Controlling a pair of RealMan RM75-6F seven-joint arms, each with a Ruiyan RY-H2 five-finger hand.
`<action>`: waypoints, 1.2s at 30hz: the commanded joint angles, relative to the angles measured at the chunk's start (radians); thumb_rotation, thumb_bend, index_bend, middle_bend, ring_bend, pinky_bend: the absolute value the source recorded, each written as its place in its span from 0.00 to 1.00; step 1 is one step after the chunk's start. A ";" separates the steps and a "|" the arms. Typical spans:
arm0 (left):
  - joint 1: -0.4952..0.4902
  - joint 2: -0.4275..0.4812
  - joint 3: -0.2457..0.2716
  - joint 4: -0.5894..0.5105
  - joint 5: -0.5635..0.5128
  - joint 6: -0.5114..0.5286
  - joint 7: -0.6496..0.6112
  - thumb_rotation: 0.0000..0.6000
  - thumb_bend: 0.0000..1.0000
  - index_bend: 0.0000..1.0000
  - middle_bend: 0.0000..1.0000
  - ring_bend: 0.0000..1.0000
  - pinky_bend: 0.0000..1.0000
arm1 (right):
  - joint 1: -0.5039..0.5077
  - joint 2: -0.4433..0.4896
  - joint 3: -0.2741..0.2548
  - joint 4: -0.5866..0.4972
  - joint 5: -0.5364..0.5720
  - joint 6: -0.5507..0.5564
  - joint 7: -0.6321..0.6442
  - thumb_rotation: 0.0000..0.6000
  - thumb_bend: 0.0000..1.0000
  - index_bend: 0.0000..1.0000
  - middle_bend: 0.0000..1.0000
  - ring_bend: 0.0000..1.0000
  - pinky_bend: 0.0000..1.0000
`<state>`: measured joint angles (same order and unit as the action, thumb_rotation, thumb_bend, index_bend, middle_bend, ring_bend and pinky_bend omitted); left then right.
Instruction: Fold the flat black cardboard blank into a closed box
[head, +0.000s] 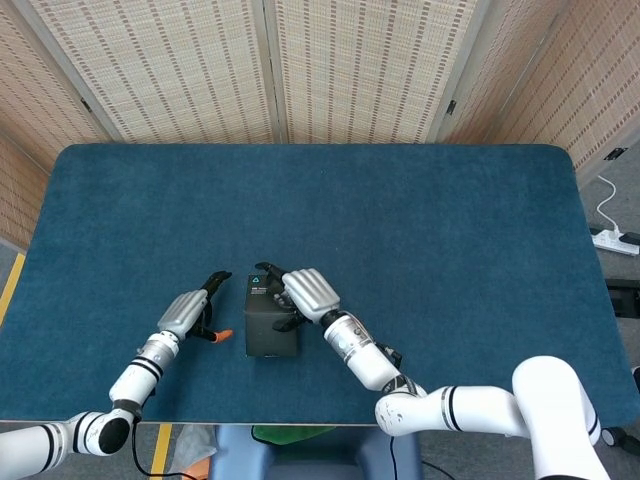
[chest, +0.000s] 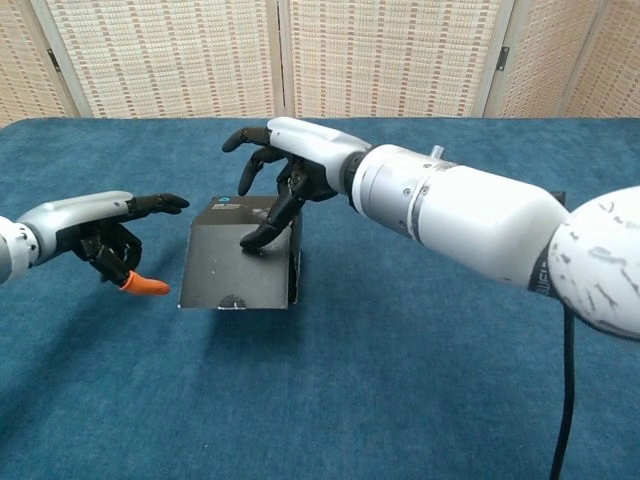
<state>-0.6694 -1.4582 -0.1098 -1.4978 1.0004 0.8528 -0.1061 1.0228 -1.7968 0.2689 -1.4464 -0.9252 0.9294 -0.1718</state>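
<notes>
The black cardboard box is sitting on the blue desk near its front edge, left of the middle, already raised into a box shape with its wide lid panel sloping down toward the front edge and its right side wall standing upright. The right hand is reaching over the box from the right, fingers spread and curved, with only its thumb tip at the lid panel; it is grasping nothing, only touching. The left hand is hovering just beside the box's left side, apart from it, fingers loosely open and holding nothing, an orange-tipped thumb pointing right toward the box. In the head view the box is lying between the two hands, the right hand on top of it and the left hand clear to the left. The right hand is the nearer one, so pressing the lid shut likely falls to it, while the left would need to come rightward to steady the box's left wall.
</notes>
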 joint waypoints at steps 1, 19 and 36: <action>0.013 0.042 -0.011 -0.040 0.003 -0.002 -0.016 1.00 0.23 0.00 0.07 0.69 0.72 | -0.006 -0.043 -0.050 0.082 -0.106 0.053 -0.047 1.00 0.00 0.16 0.30 0.71 1.00; 0.053 0.126 -0.076 -0.084 0.075 -0.005 -0.159 1.00 0.23 0.00 0.08 0.69 0.72 | -0.027 -0.263 -0.168 0.570 -0.465 0.170 0.024 1.00 0.02 0.41 0.49 0.73 1.00; 0.089 0.130 -0.070 -0.069 0.115 0.097 -0.068 1.00 0.23 0.00 0.06 0.51 0.69 | -0.099 -0.151 -0.096 0.468 -0.559 0.341 0.128 1.00 0.04 0.45 0.44 0.73 1.00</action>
<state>-0.5891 -1.3261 -0.1829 -1.5695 1.1149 0.9251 -0.1998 0.9486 -1.9925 0.1662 -0.9344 -1.4672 1.2355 -0.0472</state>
